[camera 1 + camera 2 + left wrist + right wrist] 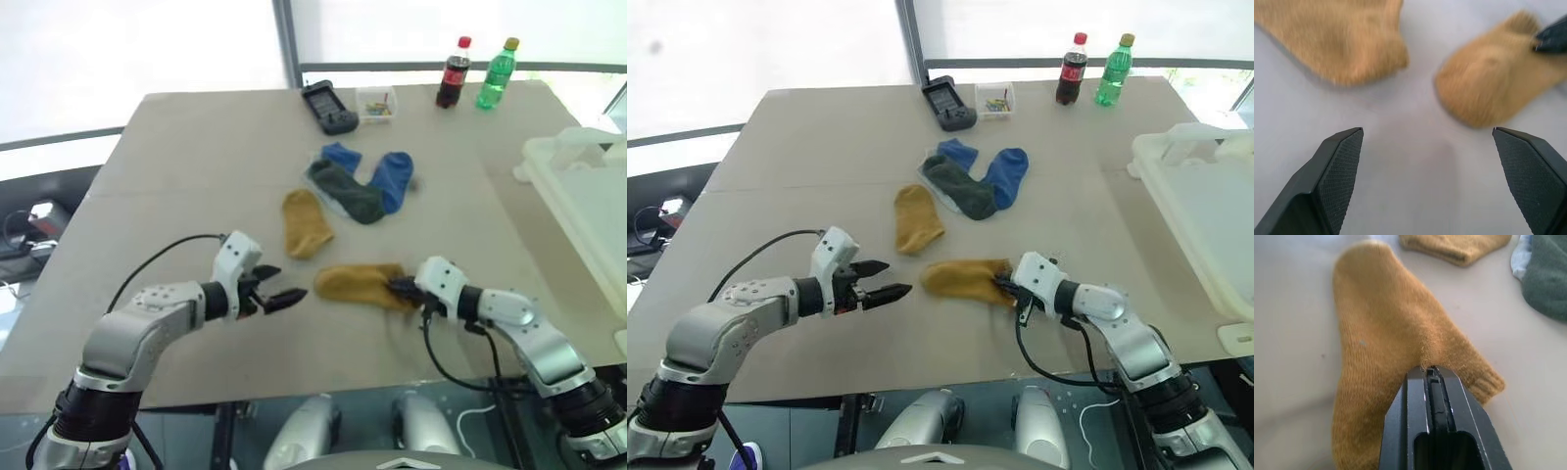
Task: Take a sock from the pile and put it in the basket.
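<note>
Nearest to me is my right pincer [1434, 369], its fingers pressed together on a fold of the mustard sock [965, 278], gripping it near the cuff end. That sock lies flat on the tabletop [196, 157], and I take it as my landmark. Just off its toe end, on my left, my left pincer [284, 296] hangs low over the tabletop with its fingers spread wide and nothing between them, pointing at the sock without touching it. Just beyond the held sock lies a second mustard sock [306, 223], apart from it. Farther on is the rest of the pile [361, 181], a dark green sock lying over blue ones. Past those, at the far edge, stand a dark device, a small clear box and two bottles [474, 73]. The basket [1205, 211] sits well off to the right of my sock, its rim raised above the tabletop.

I judge the grasp is just made and the sock not yet lifted. Next I must open my right pincer and let go of it on the tabletop, while my left pincer moves in to its toe end
</note>
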`<move>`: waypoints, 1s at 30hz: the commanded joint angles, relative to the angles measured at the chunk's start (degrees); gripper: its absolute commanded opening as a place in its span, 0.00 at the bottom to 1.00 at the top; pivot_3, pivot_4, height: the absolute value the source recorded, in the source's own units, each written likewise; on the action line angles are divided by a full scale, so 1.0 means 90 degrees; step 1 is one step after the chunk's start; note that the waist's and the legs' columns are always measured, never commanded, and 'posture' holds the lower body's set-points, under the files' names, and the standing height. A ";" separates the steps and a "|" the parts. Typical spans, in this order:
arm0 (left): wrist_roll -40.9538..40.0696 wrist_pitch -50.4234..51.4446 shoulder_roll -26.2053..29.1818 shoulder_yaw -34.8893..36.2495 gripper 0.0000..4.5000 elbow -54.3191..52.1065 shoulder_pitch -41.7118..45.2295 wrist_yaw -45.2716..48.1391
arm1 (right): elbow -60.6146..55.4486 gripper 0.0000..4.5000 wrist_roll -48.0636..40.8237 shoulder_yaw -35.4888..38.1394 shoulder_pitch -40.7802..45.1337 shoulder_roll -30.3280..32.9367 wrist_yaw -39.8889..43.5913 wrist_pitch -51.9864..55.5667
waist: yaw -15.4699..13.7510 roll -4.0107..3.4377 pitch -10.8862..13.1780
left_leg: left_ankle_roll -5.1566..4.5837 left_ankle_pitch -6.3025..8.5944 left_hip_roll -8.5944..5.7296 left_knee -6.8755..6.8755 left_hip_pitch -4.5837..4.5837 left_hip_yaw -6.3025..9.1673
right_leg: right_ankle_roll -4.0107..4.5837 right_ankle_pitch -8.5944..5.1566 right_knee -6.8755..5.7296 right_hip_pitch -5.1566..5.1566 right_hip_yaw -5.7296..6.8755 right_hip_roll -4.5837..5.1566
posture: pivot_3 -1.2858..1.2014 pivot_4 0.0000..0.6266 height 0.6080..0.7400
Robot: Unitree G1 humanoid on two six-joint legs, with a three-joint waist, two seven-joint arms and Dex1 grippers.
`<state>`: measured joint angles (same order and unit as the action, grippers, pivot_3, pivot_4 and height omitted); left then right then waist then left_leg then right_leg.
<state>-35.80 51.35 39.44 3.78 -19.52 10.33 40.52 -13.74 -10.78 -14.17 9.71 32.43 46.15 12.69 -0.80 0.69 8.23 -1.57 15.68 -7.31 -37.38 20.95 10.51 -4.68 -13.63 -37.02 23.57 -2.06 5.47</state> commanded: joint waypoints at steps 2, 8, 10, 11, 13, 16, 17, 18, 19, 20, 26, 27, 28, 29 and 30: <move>0.0192 -0.0257 -0.0467 -0.0379 0.99 0.0109 0.0495 -0.0148 | -0.0376 0.00 -0.0281 0.0192 0.0174 0.0024 0.0275 0.0002 | 0.0004 0.0001 0.0000 | 0.0000 0.0000 0.0000 0.0000 0.0001 0.0000 | 0.0000 0.0000 0.0007 -0.0001 0.0001 0.0000 | 0.52 0.24 1.00; 0.1884 -0.1186 -0.0710 -0.1946 0.99 0.1151 0.0918 -0.0442 | 0.0559 0.00 0.0268 -0.0207 0.0318 -0.0082 0.0483 -0.0652 | 0.0009 0.0002 -0.0002 | -0.0001 0.0000 0.0000 0.0005 -0.0001 -0.0016 | 0.0000 0.0001 0.0009 0.0000 -0.0015 -0.0005 | 0.52 0.24 1.00; 0.2279 -0.1539 -0.0664 -0.2234 0.99 0.1332 0.0859 -0.0422 | 0.0926 0.00 0.0480 -0.0299 0.0354 -0.0085 0.0514 -0.0887 | 0.0008 0.0002 -0.0003 | -0.0001 0.0000 0.0001 0.0007 -0.0012 -0.0023 | 0.0000 0.0001 0.0008 -0.0003 -0.0021 -0.0004 | 0.52 0.24 1.00; 0.2354 -0.1616 -0.0663 -0.2254 0.99 0.1335 0.0791 -0.0419 | 0.1047 0.00 0.0553 -0.0307 0.0364 -0.0075 0.0509 -0.0950 | 0.0013 0.0000 -0.0003 | -0.0001 0.0000 0.0002 0.0008 -0.0012 -0.0029 | 0.0000 0.0001 0.0005 -0.0002 -0.0029 -0.0005 | 0.52 0.24 1.00; 0.2507 -0.1756 -0.0572 -0.2261 0.83 0.1223 0.0575 -0.0384 | 0.1157 0.00 0.0567 -0.0263 0.0352 -0.0023 0.0562 -0.0997 | 0.0020 0.0000 -0.0009 | -0.0001 0.0000 0.0004 0.0008 -0.0021 -0.0039 | -0.0001 0.0001 0.0001 -0.0003 -0.0040 -0.0006 | 0.52 0.24 1.00; 0.2507 -0.1762 -0.0466 -0.2086 0.55 0.0976 0.0255 -0.0336 | 0.1073 0.14 0.0473 -0.0159 0.0271 0.0048 0.0653 -0.0936 | 0.0021 0.0001 -0.0015 | -0.0001 0.0001 0.0014 0.0008 -0.0025 -0.0044 | -0.0001 0.0001 0.0001 -0.0002 -0.0044 -0.0016 | 0.52 0.24 1.00; 0.2494 -0.1775 -0.0419 -0.2018 0.46 0.0880 0.0153 -0.0314 | 0.0980 0.21 0.0391 -0.0134 0.0205 0.0071 0.0704 -0.0882 | 0.0020 0.0003 -0.0018 | -0.0002 0.0001 0.0016 0.0008 -0.0026 -0.0045 | -0.0001 0.0001 0.0001 -0.0002 -0.0045 -0.0017 | 0.52 0.24 1.00; 0.2444 -0.1807 -0.0399 -0.1905 0.46 0.0769 0.0049 -0.0300 | 0.0880 0.29 0.0319 -0.0098 0.0137 0.0068 0.0707 -0.0862 | 0.0018 0.0003 -0.0018 | -0.0002 0.0001 0.0019 0.0008 -0.0025 -0.0045 | -0.0001 0.0001 0.0002 -0.0001 -0.0044 -0.0021 | 0.52 0.24 1.00; 0.2382 -0.1872 -0.0391 -0.1789 0.46 0.0658 -0.0036 -0.0274 | 0.0792 0.40 0.0268 -0.0057 0.0085 0.0045 0.0669 -0.0857 | 0.0019 0.0003 -0.0018 | -0.0001 0.0001 0.0023 0.0009 -0.0025 -0.0045 | -0.0001 0.0001 0.0002 -0.0001 -0.0045 -0.0025 | 0.52 0.24 1.00; 0.2262 -0.1929 -0.0419 -0.1634 0.46 0.0524 -0.0102 -0.0248 | 0.0677 0.50 0.0212 0.0000 0.0040 0.0004 0.0611 -0.0838 | 0.0026 0.0002 -0.0019 | -0.0001 0.0001 0.0026 0.0011 -0.0025 -0.0046 | -0.0001 0.0001 0.0003 -0.0001 -0.0046 -0.0028 | 0.52 0.24 1.00; 0.1419 -0.1739 -0.0444 -0.0756 0.67 -0.0052 -0.0135 0.0039 | -0.0164 0.83 -0.0378 0.0499 -0.0088 -0.0087 0.0409 -0.0268 | 0.0000 0.0002 -0.0010 | 0.0001 0.0002 0.0040 0.0018 -0.0019 -0.0053 | 0.0001 0.0001 0.0004 0.0009 -0.0051 -0.0041 | 0.52 0.24 1.00; 0.1328 -0.1687 -0.0395 -0.0680 0.74 -0.0094 -0.0093 0.0109 | -0.0297 0.83 -0.0420 0.0594 -0.0108 -0.0050 0.0376 -0.0203 | -0.0002 0.0001 -0.0008 | 0.0001 0.0002 0.0039 0.0015 -0.0014 -0.0054 | 0.0002 0.0002 0.0007 0.0008 -0.0049 -0.0040 | 0.52 0.24 1.00; 0.1219 -0.1623 -0.0333 -0.0627 0.83 -0.0133 -0.0051 0.0239 | -0.0446 0.74 -0.0505 0.0701 -0.0140 0.0002 0.0363 -0.0085 | -0.0002 0.0001 -0.0008 | 0.0001 0.0003 0.0039 0.0015 -0.0012 -0.0053 | 0.0003 0.0003 0.0009 0.0009 -0.0048 -0.0040 | 0.52 0.24 1.00; 0.1194 -0.1596 -0.0299 -0.0626 0.83 -0.0131 -0.0024 0.0296 | -0.0570 0.74 -0.0623 0.0790 -0.0155 0.0023 0.0350 0.0061 | -0.0001 0.0001 -0.0008 | 0.0001 0.0003 0.0039 0.0015 -0.0012 -0.0053 | 0.0003 0.0003 0.0009 0.0009 -0.0048 -0.0040 | 0.52 0.24 1.00; 0.1195 -0.1586 -0.0285 -0.0637 0.84 -0.0120 -0.0012 0.0317 | -0.0643 0.68 -0.0702 0.0837 -0.0162 0.0031 0.0347 0.0167 | -0.0001 0.0001 -0.0006 | 0.0001 0.0003 0.0039 0.0016 -0.0011 -0.0053 | 0.0003 0.0003 0.0011 0.0009 -0.0049 -0.0040 | 0.52 0.24 1.00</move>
<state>-23.73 36.97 36.27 -3.31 -18.06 9.31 42.21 -15.99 -14.90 -9.11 8.34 32.21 49.60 12.70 -0.81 0.70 8.17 -1.56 15.70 -6.96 -37.23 20.88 10.05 -4.66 -13.61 -36.90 23.66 -2.49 5.11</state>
